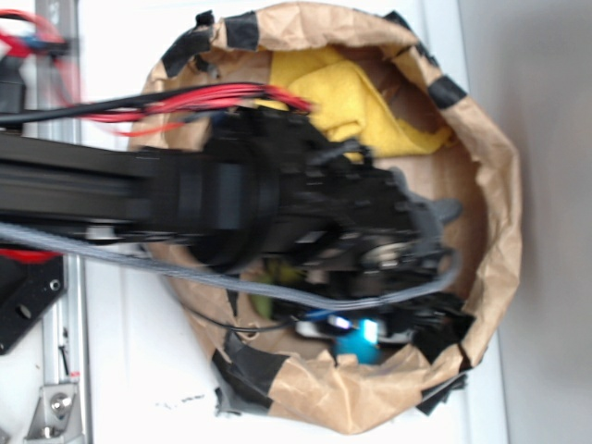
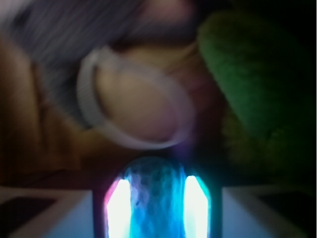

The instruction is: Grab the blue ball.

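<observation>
Crowding the blue ball (image 2: 157, 198): green plush (image 2: 252, 84), ring (image 2: 133, 99).

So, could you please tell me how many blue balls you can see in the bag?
1. The blue ball sits between the claw's fingers, near the paper bag's wall. The arm hides much, so others may be hidden.

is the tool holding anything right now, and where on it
The blue ball sits between the tool's two fingers, one on each side. Contact looks likely, but blur prevents confirming a firm grip.
</observation>
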You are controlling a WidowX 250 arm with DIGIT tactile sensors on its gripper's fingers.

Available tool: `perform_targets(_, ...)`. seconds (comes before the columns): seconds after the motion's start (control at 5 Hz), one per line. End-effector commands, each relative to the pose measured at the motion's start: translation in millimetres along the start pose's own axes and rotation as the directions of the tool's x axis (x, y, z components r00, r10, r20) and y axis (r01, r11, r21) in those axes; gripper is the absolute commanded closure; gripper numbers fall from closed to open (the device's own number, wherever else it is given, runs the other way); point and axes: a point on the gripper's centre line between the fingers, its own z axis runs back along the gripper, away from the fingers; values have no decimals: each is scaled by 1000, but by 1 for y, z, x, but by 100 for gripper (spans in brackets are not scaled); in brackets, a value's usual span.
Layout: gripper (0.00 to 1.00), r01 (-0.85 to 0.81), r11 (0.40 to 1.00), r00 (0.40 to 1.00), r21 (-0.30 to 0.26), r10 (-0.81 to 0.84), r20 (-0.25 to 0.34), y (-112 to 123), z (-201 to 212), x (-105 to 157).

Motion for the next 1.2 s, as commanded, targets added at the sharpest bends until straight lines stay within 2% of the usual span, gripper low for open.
perform_targets(0.0, 100, 311, 937, 920, -158, -255, 298, 10, 110, 40)
perform_targets(0.2, 100, 559, 821, 791, -113, -489, 367, 15, 149, 52)
perform_targets(0.4, 100, 742, 670, 630, 12, -703, 330, 11, 164, 60)
perform_targets(0.6, 100, 840, 509, 436, 187, -839, 326, 10, 161, 61)
perform_targets(0.8, 100, 843, 474, 379, 255, -859, 345, 8, 157, 60)
perform_targets(1.0, 100, 849, 462, 367, 256, -864, 344, 7, 157, 56)
